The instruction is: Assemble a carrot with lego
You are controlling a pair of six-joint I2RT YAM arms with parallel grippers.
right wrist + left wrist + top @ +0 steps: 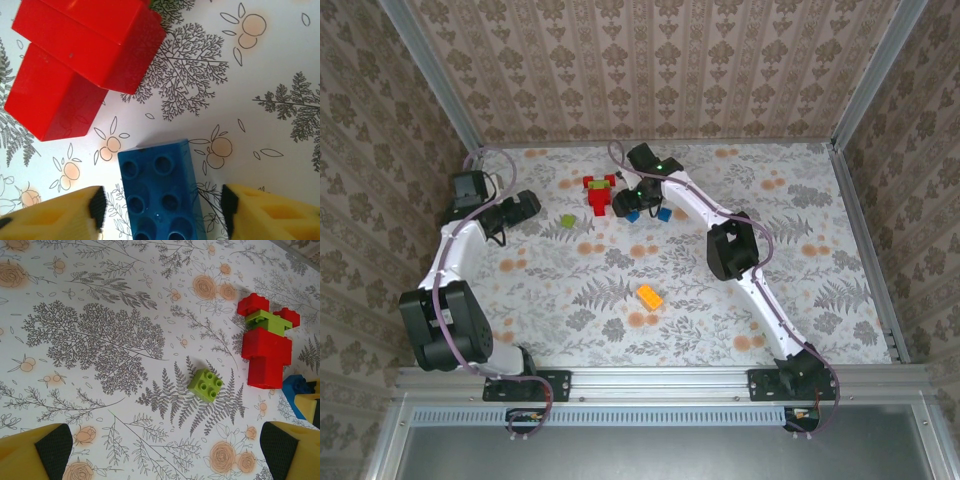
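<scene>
Lego stack (599,196) (265,355), red with a green piece (267,322) clipped across near its top, lies flat on the flowered table (800,300) toward the far edge. Your right gripper (625,203) (162,205) sits just beside it, low over a blue brick (632,215) (160,195). Its jaws stand apart on either side of that studs-up brick, and tablecloth shows between each yellow finger (55,215) and the brick, so nothing is pinched. What looks like a second blue brick (664,213) lies just right of it, though from above it is too small to be sure. Your left gripper (525,205) (162,447) hangs spread wide over bare table, with a loose green brick (567,221) (206,384) between it and the stack. An orange brick (649,296) lies well apart, near the table's middle.
</scene>
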